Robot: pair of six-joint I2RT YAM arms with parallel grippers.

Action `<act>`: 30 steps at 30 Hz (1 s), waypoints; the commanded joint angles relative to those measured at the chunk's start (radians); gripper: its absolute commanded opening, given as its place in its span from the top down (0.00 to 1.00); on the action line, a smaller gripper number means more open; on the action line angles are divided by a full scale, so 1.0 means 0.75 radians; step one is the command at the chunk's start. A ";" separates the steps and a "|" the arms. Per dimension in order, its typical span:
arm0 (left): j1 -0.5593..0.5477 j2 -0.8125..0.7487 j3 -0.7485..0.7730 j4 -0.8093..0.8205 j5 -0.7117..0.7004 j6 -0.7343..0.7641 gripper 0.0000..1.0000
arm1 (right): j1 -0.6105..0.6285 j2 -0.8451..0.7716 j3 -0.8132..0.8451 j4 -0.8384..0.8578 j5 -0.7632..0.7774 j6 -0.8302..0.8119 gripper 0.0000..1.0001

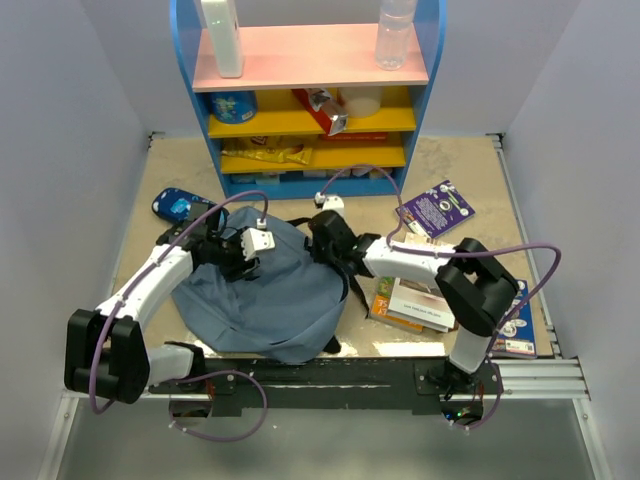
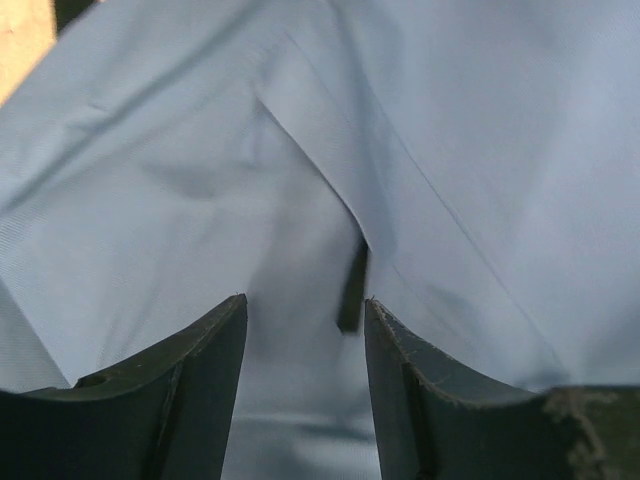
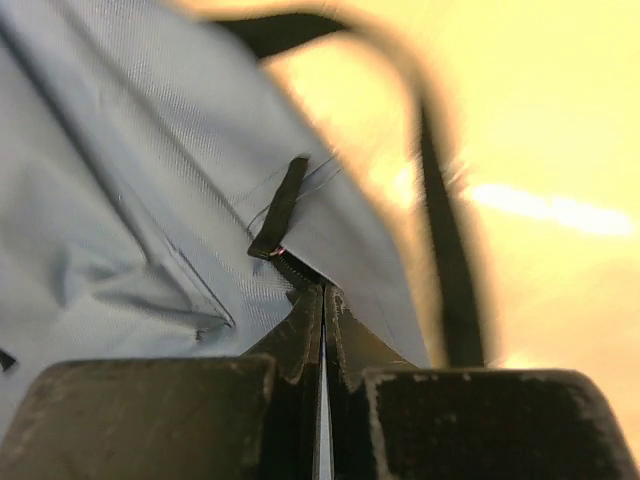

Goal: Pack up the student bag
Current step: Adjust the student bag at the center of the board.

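The student bag (image 1: pixel 270 295), a slate-blue backpack, lies flat at the near middle of the table with its black straps (image 1: pixel 352 285) trailing on its right side. My left gripper (image 1: pixel 238 260) is over the bag's upper left. In the left wrist view it (image 2: pixel 305 300) is open, with a black zipper pull (image 2: pixel 352 290) just beyond the tips, close to the right finger. My right gripper (image 1: pixel 322 240) is at the bag's upper right edge. In the right wrist view it (image 3: pixel 323 288) is shut, tips against the zipper line below a black pull tab (image 3: pixel 280 210); nothing shows between the jaws.
A blue shelf unit (image 1: pixel 310 90) with snacks and bottles stands at the back. A small bright-blue pouch (image 1: pixel 178 205) lies left of the bag. A purple book (image 1: pixel 437 208) and a stack of books (image 1: pixel 415 302) lie on the right. A white cable plug (image 1: pixel 328 200) is on my right gripper's camera cable.
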 commanded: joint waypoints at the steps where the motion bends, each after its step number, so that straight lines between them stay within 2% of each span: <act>1: 0.000 -0.029 -0.028 0.113 0.050 -0.068 0.46 | -0.139 -0.027 0.199 -0.076 0.137 -0.293 1.00; 4: 0.002 -0.027 -0.032 0.150 0.060 -0.102 0.46 | -0.160 -0.031 0.306 -0.121 0.085 -0.369 1.00; 5: 0.002 -0.029 -0.032 0.170 0.062 -0.129 0.46 | -0.158 -0.039 0.322 -0.151 0.079 -0.373 0.94; 6: 0.002 -0.029 -0.040 0.189 0.064 -0.145 0.46 | -0.158 -0.045 0.332 -0.160 0.049 -0.375 0.83; 7: 0.004 -0.029 -0.047 0.207 0.062 -0.160 0.46 | -0.156 -0.055 0.330 -0.168 -0.002 -0.345 0.58; 11: 0.002 -0.035 -0.086 0.320 0.056 -0.225 0.46 | -0.044 -0.125 0.251 -0.147 -0.060 -0.273 0.39; 13: 0.002 -0.017 -0.075 0.322 0.081 -0.227 0.46 | 0.002 -0.117 0.228 -0.168 -0.062 -0.206 0.34; 19: -0.035 0.082 0.019 0.263 0.152 -0.219 0.43 | 0.043 -0.045 0.136 -0.108 -0.062 -0.083 0.33; 25: -0.159 0.110 -0.014 0.346 0.050 -0.211 0.42 | 0.004 0.000 0.140 -0.053 -0.054 -0.044 0.33; 30: -0.174 0.157 -0.034 0.438 0.007 -0.207 0.42 | -0.070 -0.012 0.132 0.008 -0.105 0.001 0.33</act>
